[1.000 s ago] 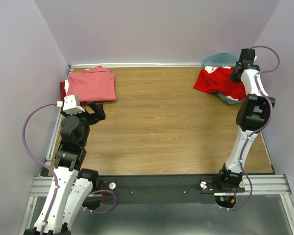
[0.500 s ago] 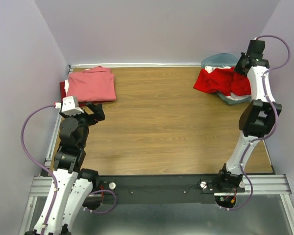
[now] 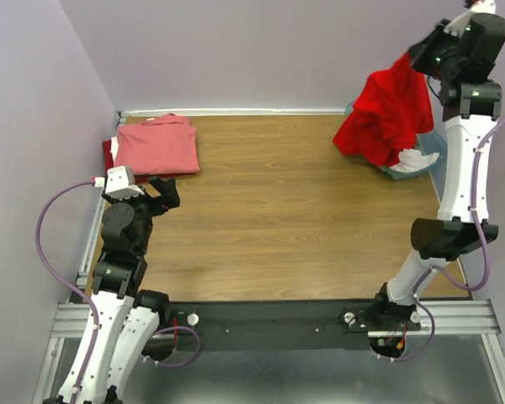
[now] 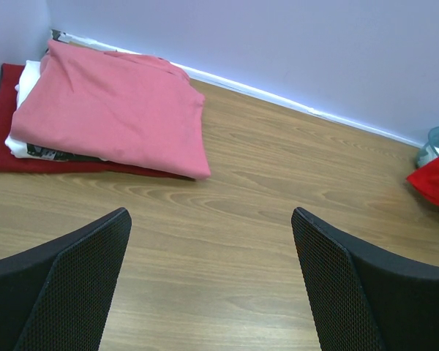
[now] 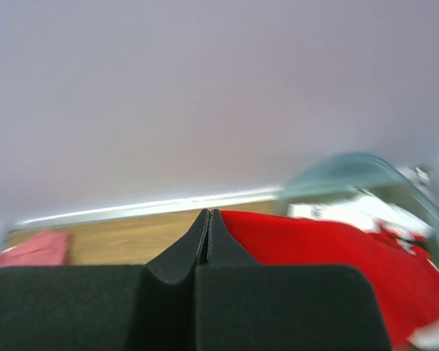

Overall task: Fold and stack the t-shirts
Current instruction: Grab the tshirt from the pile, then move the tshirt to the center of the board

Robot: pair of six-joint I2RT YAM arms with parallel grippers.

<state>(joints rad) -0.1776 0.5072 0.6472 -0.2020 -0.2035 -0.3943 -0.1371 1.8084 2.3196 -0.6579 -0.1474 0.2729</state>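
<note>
My right gripper [image 3: 414, 57] is raised high at the back right and shut on the bright red t-shirt [image 3: 387, 114], which hangs below it over the teal bin. In the right wrist view the jaws [image 5: 208, 213] are pressed together, with the red cloth [image 5: 329, 248] just to their right. A white shirt with red print [image 3: 414, 160] lies in the bin. A salmon-pink shirt [image 3: 157, 145] lies folded on top of a stack at the back left, over a white one [image 4: 22, 80] and a darker red one [image 4: 0, 139]. My left gripper [image 3: 164, 192] is open and empty in front of the stack [image 4: 208, 219].
The translucent teal bin [image 3: 427, 141] stands at the back right corner, also in the right wrist view [image 5: 344, 172]. Purple walls close the table on the left, back and right. A white strip [image 3: 236, 111] runs along the back edge of the wooden table [image 3: 269, 210].
My right arm has risen steeply and lifted part of the bright red t-shirt up; its lower end still rests at the bin. The left arm has stayed still.
</note>
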